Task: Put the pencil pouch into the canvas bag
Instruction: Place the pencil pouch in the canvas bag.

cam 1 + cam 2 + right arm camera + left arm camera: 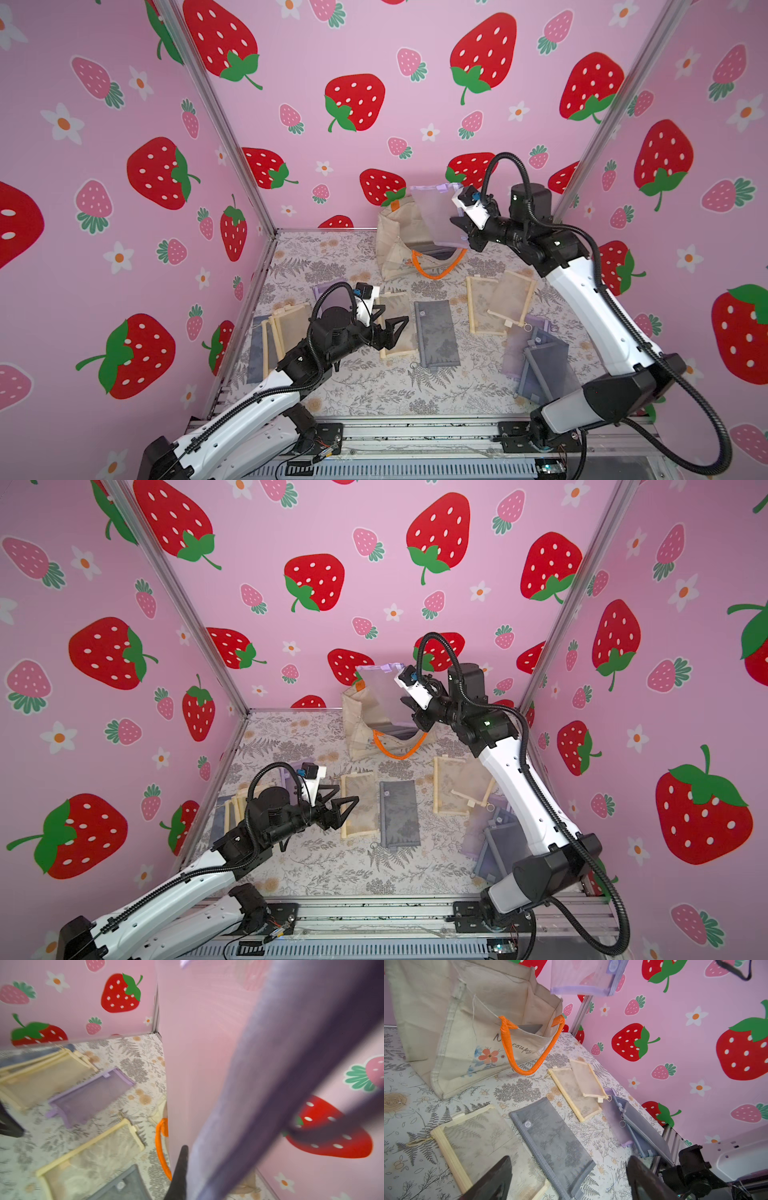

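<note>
While flat mesh pouches lie scattered over the floral-print worktop [374, 395], the cream boxy canvas bag with orange rope handles [395, 249] stands at its far edge, mouth open. Above that mouth, not inside, hangs the lilac translucent mesh pencil pouch [436, 216]. Right gripper [463, 235] clamped tight on the pouch's edge. Left gripper [392, 316] jaws spread wide, empty, over a cream mesh pouch [401, 343] mid-worktop.

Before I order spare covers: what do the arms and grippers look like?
The left arm and right arm have white shells with black joints. Black ribbed hoses loop along each. The left gripper and right gripper are black, each with a white camera block; the left's fingers are open triangular frames.
</note>
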